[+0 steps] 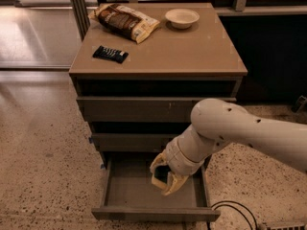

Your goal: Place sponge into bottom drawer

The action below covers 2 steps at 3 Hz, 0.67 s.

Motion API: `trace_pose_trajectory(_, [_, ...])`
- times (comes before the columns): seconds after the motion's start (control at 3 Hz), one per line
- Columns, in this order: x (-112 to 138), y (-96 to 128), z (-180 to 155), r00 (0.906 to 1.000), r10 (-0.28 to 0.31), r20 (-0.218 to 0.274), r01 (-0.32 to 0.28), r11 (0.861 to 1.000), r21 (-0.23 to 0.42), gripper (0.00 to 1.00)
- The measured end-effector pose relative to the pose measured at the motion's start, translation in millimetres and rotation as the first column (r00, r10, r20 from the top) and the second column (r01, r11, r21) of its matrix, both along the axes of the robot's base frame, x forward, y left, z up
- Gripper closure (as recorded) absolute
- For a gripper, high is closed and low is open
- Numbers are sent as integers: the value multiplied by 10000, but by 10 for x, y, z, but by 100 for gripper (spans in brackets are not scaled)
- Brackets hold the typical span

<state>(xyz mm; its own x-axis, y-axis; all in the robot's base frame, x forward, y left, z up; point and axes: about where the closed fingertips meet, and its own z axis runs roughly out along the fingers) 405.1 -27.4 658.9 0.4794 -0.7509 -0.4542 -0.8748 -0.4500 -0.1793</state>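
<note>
Sponge (161,173) tucked in the hand (166,180), gripped tight with only a dark bit peeking out, low over the open bottom drawer (125,191) but not down on its flat inside yet. Left to do, by the look of it: going down a little more, letting go, pulling the arm (240,133) out. Higher up and further back, two more drawer fronts (139,108), then the brown desk (192,51) with a black packet (111,54), a snack bag (125,22) and a pale bowl (182,17) on top, speckled floor (43,166) all round and dark at the very back.
</note>
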Motion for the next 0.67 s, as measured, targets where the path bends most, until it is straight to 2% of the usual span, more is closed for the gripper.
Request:
trace_pose_trajectory(0.33, [193, 145, -419, 9988, -394, 276, 392, 9992, 59, 100])
trace_pose_trajectory(0.67, [358, 253, -756, 9939, -906, 629, 899, 9959, 134, 100])
